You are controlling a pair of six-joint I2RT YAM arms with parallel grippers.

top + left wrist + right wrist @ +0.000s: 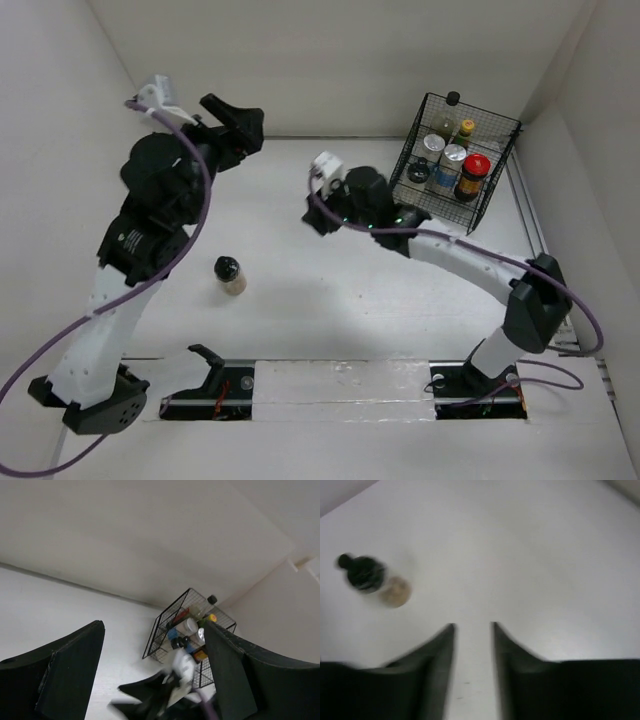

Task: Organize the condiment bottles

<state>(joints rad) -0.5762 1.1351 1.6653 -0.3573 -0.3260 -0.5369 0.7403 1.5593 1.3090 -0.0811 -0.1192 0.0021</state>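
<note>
Six of the condiment bottles stood inside the wire basket [480,111] at the far right corner of the table [330,300]: a tall dark bottle [452,100] at the back, a yellow-capped bottle [465,130], two silver-lidded jars [433,145] [453,157], a red-lidded jar [474,172] and a black-capped jar [418,174] at the near left. The seventh, a black-capped beige jar [230,275], stood upright and alone on the open table, well apart from the basket and close to the left arm. The right gripper [472,627] hung over the middle of the table between jar and basket, its jaws drawn close with only a narrow gap and nothing between them (its wrist picture was blurred, so the exact gap was hard to judge). The left gripper [238,118] was raised and aimed toward the far wall, jaws spread wide and empty. The likely next step was fetching the lone jar, and the main risk lay in those narrow jaws: if they came down without widening, the fingertips would land on the cap or shoulder and tip the jar, which being round could then roll away. Reaching that far left would also bring the right arm near the left arm, so a brush between them was possible. The basket was already crowded, and a jar lowered carelessly could strike a wire or knock over a neighbour.
</note>
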